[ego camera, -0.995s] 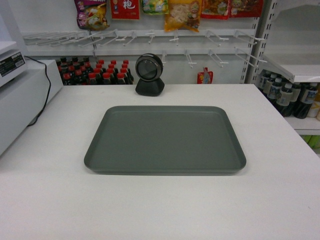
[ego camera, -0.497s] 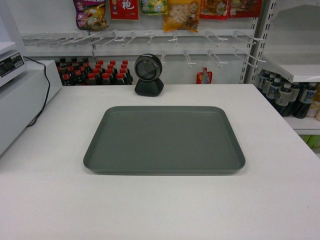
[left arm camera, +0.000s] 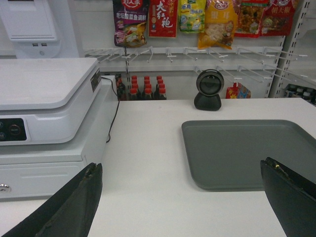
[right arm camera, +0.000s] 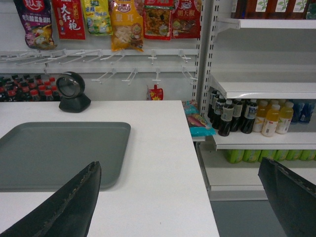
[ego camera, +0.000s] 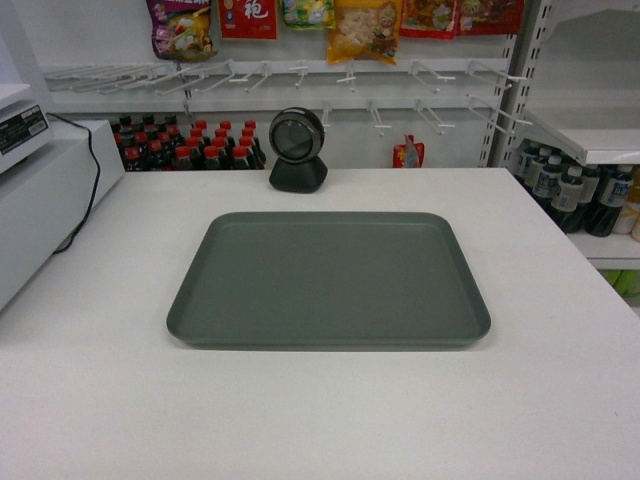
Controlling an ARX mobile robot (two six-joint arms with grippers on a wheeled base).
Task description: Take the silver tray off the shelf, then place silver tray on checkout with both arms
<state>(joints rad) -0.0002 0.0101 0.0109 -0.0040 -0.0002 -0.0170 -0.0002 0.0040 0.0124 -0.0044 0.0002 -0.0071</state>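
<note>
On the wide white flat checkout counter (ego camera: pixel 560 400) lies the large matte grey-green rectangular tray (ego camera: pixel 328 280) with rounded corners and a low raised rim. It lies flat near the middle of the counter, its long side facing the head camera, and nothing is on it. No gripper touches it.

Just behind the tray, near the far edge of the counter, stands a black round scanner on a black foot (ego camera: pixel 298 150). Behind it, a row of dark bottles with red caps (ego camera: pixel 185 143) stands lower than the counter, and coloured snack bags (ego camera: pixel 365 27) hang above white wire hooks. At the right a glossy white shelf board (right arm camera: pixel 261 89) sits between perforated white uprights, with dark and yellow drink bottles (right arm camera: pixel 249 117) under it. At the left a white cash register machine (left arm camera: pixel 47 106) stands beside the counter.

The left gripper (left arm camera: pixel 180 197) appears only in its own wrist view: two flat black fingers (left arm camera: pixel 74 207) spread wide apart, holding nothing, with the near left corner of the tray between them. The right gripper (right arm camera: pixel 180 197) is likewise spread wide and holds nothing, the near right corner of the tray showing by its left finger.
</note>
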